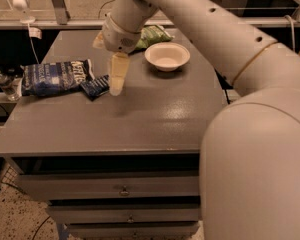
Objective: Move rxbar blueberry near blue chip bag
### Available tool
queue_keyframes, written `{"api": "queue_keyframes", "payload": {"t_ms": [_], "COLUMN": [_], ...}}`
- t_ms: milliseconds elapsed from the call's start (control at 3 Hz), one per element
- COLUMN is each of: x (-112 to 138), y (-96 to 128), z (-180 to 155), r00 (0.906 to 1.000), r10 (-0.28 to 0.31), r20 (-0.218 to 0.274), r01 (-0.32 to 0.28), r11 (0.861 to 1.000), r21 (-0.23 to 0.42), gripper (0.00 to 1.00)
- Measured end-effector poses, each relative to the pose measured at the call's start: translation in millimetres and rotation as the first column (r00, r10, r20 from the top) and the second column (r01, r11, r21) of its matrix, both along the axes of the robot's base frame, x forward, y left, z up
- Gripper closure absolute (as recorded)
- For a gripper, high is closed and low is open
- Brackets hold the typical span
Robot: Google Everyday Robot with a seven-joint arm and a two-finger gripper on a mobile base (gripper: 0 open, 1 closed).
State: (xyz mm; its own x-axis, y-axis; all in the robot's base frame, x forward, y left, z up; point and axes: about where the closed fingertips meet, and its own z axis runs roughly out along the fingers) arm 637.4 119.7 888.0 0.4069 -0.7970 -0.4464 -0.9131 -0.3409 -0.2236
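Observation:
The rxbar blueberry (94,87), a small flat dark blue bar, lies on the grey table (155,119) with its left end touching the blue chip bag (55,77). The bag is large and crinkled with white lettering and lies at the table's left edge. My gripper (115,80) hangs just right of the bar and slightly above it. It is open and holds nothing. One pale finger (118,71) points down at the table beside the bar.
A white bowl (167,56) stands at the back right of the table. A green chip bag (152,34) lies behind it. A water bottle (5,84) sits off the table's left edge. Drawers run below the table front.

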Motion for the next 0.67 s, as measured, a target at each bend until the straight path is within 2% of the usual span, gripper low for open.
{"api": "queue_keyframes", "payload": {"t_ms": [333,667], "x": [-8.8,-16.6], "y": [-47.8,-114.4], "z": [18.0,41.8], "r00": [0.9915,0.9574], "r10": [-0.130,-0.288], "r20": [0.002,0.025], "r01": [0.130,0.289], "r11": [0.989,0.948], "r21": [-0.067,-0.134], "gripper": [0.00,0.00]}}
